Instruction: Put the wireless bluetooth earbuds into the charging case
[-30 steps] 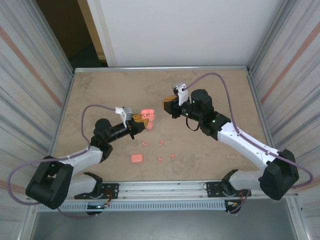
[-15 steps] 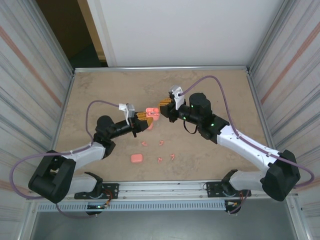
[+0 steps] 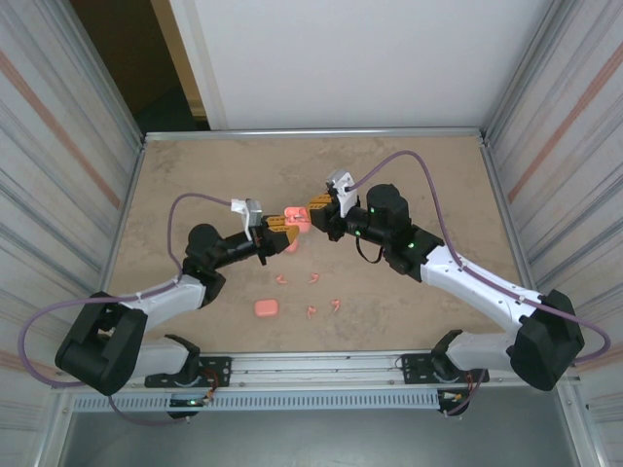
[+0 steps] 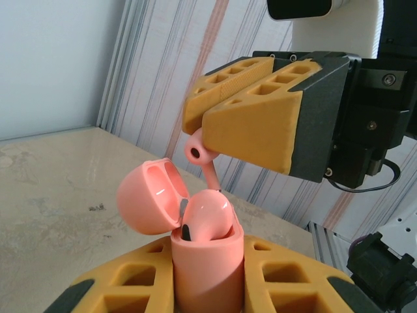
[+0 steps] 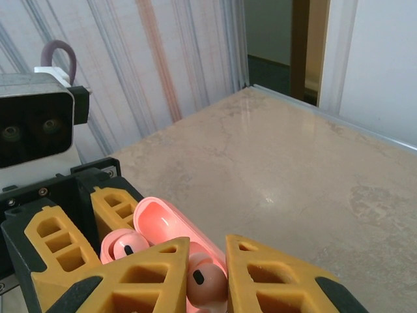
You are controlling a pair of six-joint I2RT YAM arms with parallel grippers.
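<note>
- The right gripper (image 4: pixel 197 124) is pinching one salmon-pink earbud (image 4: pixel 203 164) between jaws closed down almost fully, and the bud is reaching down to the mouth of the case.
- The left gripper (image 4: pixel 207 251) is clamping the charging case (image 4: pixel 205 277) upright between its own closed-in jaws. The case is up off the table (image 3: pixel 195 175), above its middle, with the lid (image 4: pixel 151 195) hinged open to one side.
- The insertion is under way but not finished — the held earbud is touching the opening, not yet seated or let go.
- In the right wrist view a second earbud (image 5: pixel 124 248) seems to be sitting already in the far pocket, though the yellow fingers are hiding part of it, so I would not swear to it.
- Four loose earbuds (image 3: pixel 316 277) are lying on the table near its middle, well apart from the open case. They are waiting their turn, so most of the job is ahead.
- A second case (image 3: pixel 265 307) is lying closed just beside them — nothing is going into it yet.
- The two sets of fingers are crowding the case closely and the open lid is standing right beside the pocket, leaving little room to steer.
</note>
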